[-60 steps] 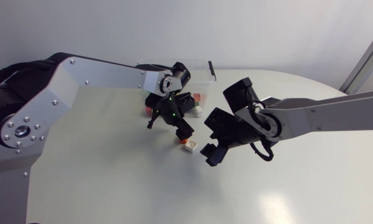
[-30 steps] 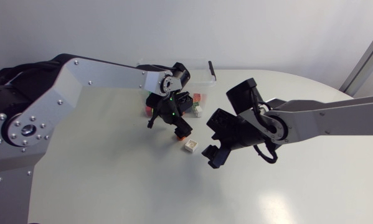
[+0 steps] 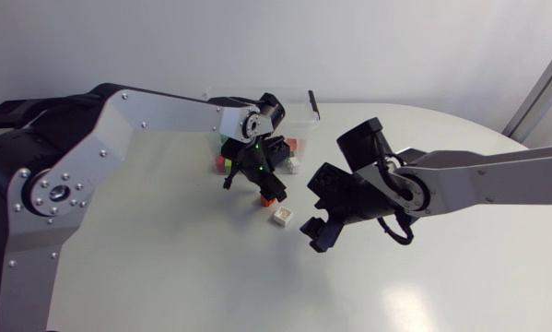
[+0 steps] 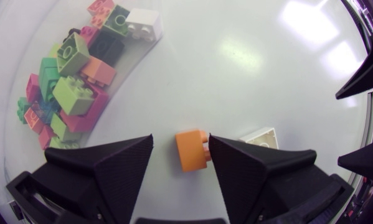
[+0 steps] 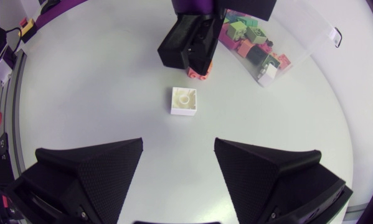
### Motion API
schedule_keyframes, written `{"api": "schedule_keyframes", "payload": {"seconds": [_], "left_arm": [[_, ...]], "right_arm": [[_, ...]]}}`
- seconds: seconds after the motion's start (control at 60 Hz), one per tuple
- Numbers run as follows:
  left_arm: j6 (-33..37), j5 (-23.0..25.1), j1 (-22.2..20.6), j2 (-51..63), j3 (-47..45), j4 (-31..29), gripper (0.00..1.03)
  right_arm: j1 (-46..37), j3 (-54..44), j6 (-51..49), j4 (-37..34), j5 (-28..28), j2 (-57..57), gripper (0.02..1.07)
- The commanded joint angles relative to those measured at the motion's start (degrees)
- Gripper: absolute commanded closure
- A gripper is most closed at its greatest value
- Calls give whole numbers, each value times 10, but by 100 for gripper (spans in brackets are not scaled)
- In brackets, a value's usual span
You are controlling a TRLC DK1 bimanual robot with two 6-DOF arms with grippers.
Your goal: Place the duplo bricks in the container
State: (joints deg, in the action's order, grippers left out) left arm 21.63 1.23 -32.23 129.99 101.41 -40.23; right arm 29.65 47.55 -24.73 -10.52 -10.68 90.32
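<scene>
Both arms nudged slightly since earlier. Left gripper point(image 4: 181, 142) unclenched, orange brick point(image 4: 192, 150) between fingers, touching only one: centre, then squeeze. Right gripper point(image 5: 177, 147) unclenched, white brick point(image 5: 185, 101) ahead, container point(image 5: 303, 41) beyond.

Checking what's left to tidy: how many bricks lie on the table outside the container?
2: an orange brick between the left tool's open jaws, a white brick beside it. More may be hidden.

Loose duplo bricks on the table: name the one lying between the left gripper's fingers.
The orange brick, between the open fingers of the left gripper; the white brick lies just outside them, beside one finger.
</scene>
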Motion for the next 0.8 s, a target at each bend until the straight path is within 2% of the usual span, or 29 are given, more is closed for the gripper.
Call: {"api": "schedule_keyframes", "payload": {"seconds": [0.0,0.217,0.3,0.483,0.783], "left_arm": [[2,5,1,27,24,-11,61],[3,5,1,37,30,-19,61],[4,5,1,40,30,-24,73],[9,6,3,24,27,-48,79],[20,26,11,-75,-15,-71,80]], "right_arm": [[5,-14,-6,-6,-2,-9,23],[6,-15,-6,-7,-1,-9,23],[6,-14,-7,-6,-2,-9,23],[6,-9,-7,-6,-1,-6,23],[7,18,-7,-6,1,18,23]]}}
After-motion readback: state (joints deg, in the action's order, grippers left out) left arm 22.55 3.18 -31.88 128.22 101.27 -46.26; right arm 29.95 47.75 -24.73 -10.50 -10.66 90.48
